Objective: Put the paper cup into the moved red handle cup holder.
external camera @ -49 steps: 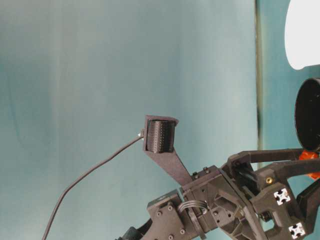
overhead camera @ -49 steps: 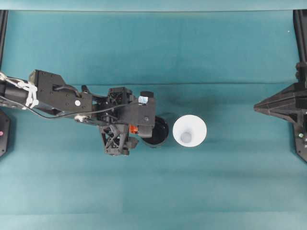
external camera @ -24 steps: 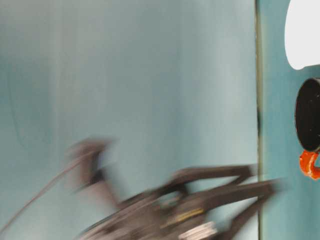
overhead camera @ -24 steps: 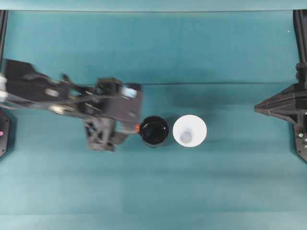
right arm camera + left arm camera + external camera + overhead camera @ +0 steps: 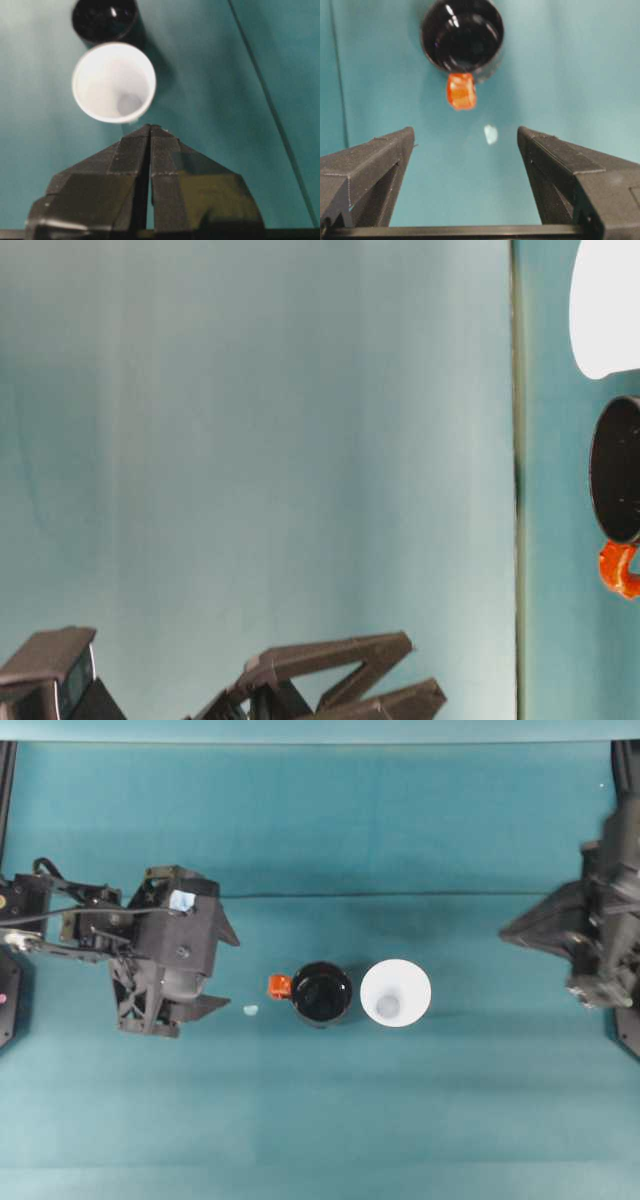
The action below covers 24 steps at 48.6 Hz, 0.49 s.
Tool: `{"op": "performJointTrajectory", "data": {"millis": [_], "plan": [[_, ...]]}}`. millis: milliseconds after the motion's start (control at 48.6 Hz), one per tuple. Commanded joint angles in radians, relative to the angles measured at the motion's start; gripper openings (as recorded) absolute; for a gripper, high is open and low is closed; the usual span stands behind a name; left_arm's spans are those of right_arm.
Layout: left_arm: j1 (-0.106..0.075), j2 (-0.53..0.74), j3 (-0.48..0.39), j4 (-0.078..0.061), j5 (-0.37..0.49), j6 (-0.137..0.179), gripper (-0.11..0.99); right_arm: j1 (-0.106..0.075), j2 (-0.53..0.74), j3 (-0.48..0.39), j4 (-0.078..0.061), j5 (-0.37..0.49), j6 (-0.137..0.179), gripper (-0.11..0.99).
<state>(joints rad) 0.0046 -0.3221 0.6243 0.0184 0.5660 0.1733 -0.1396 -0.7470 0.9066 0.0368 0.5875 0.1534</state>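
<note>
No text, label, brand, number or sign can be read. A small pale sticker (image 5: pixel 182 900) sits on the left arm, its print too small to tell.

Open cloth surrounds the paper cup (image 5: pixel 395 992) except where the holder (image 5: pixel 320 994) stands just beside it.

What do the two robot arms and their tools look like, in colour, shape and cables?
Both arms are matte black. In the overhead view the left arm has blocky housings, black cables along it and a small pale sticker on top. The left tool has two flat, wedge-shaped black fingers. The right tool has the same black fingers, forming a pointed wedge. The right arm looks blurred.
</note>
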Motion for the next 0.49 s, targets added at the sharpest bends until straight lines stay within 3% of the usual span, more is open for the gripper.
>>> {"op": "performJointTrajectory", "data": {"millis": [0,124,226,309,474], "plan": [[-0.003,-0.017,-0.009,0.002,-0.005,-0.003,0.92,-0.006,0.051,-0.071,0.003,0.040,0.006,-0.08],[-0.005,-0.015,-0.009,0.002,-0.008,-0.002,0.91,-0.006,0.109,-0.115,0.003,0.069,0.006,-0.04],[-0.005,-0.017,-0.009,0.002,-0.008,0.002,0.91,-0.008,0.149,-0.147,0.003,0.077,0.005,0.07],[-0.005,-0.017,-0.008,0.002,-0.008,0.003,0.91,-0.006,0.179,-0.172,0.005,0.084,0.006,0.25],[-0.005,-0.017,-0.005,0.002,-0.003,0.003,0.91,-0.003,0.253,-0.225,0.005,0.127,0.005,0.73]]}}
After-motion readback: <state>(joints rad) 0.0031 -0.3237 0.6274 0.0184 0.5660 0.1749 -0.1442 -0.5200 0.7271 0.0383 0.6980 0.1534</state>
